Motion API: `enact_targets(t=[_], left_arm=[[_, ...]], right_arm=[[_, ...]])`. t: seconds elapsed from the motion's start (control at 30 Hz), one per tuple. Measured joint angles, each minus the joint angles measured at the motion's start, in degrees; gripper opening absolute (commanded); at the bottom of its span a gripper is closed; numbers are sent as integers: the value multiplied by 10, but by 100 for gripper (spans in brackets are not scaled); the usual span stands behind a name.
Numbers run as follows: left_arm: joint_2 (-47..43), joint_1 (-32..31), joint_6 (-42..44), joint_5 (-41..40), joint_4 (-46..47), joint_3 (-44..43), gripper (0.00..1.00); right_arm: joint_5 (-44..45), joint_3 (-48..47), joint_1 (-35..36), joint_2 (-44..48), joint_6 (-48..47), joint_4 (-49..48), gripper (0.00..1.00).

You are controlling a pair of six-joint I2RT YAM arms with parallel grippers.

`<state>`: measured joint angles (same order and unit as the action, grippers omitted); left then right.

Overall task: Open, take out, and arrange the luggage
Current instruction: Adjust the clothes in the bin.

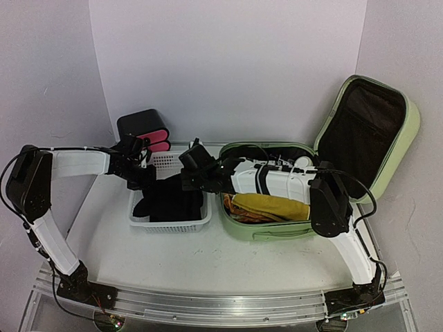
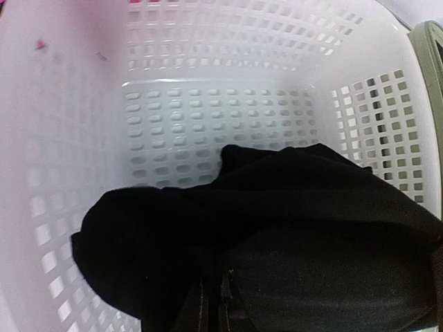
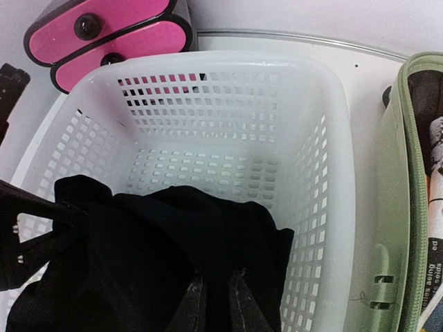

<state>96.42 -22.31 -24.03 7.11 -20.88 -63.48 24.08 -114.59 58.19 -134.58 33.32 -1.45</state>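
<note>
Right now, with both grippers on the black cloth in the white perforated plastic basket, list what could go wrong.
1. The left gripper and right gripper both pinch the crumpled black fabric garment; pulling apart could stretch it or slip one grip.
2. Cloth snagging in holes of the white perforated plastic basket might drag or tip it.

The luggage (image 1: 410,135) shell is presenting a smooth, hard plastic skin with a soft satin sheen. Its lining (image 1: 363,128) is showing as matt black fabric. The basket (image 3: 228,76) is reading as moulded white plastic, perforated throughout, with a light gloss along the rim. The garment (image 2: 291,235) lying in it is appearing as soft, matt black cloth that is creasing into loose folds. The drawer box (image 3: 104,31) fronts are reflecting light as glossy pink plastic. The yellow cloth (image 1: 273,205) inside the luggage is looking matt. The table (image 1: 228,259) is showing a smooth white finish, and the rail (image 1: 208,304) at its near edge is gleaming as bare metal.
</note>
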Motion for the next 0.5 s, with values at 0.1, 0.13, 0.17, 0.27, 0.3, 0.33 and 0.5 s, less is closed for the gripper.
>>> enact_targets(t=[0.1,0.13,0.17,0.27,0.3,0.33,0.5], left_arm=[[-21,3,-3,-19,-1,22,0],[-30,3,-5,-27,-1,30,0],[-37,3,-5,-34,-1,38,0],[-49,5,-5,-57,-1,53,12],[-50,5,-4,-63,-1,54,21],[-49,6,-1,-68,-1,54,30],[-67,1,23,-79,6,55,59]], right_arm=[[16,-18,0,-10,-18,0,11],[20,-26,0,-15,-23,-2,13],[23,-33,0,-20,-27,-3,20],[28,-48,-3,-35,-37,-4,38],[29,-51,-5,-39,-42,-4,41],[30,-51,-7,-41,-46,-3,43],[34,-50,-15,-39,-68,2,52]])
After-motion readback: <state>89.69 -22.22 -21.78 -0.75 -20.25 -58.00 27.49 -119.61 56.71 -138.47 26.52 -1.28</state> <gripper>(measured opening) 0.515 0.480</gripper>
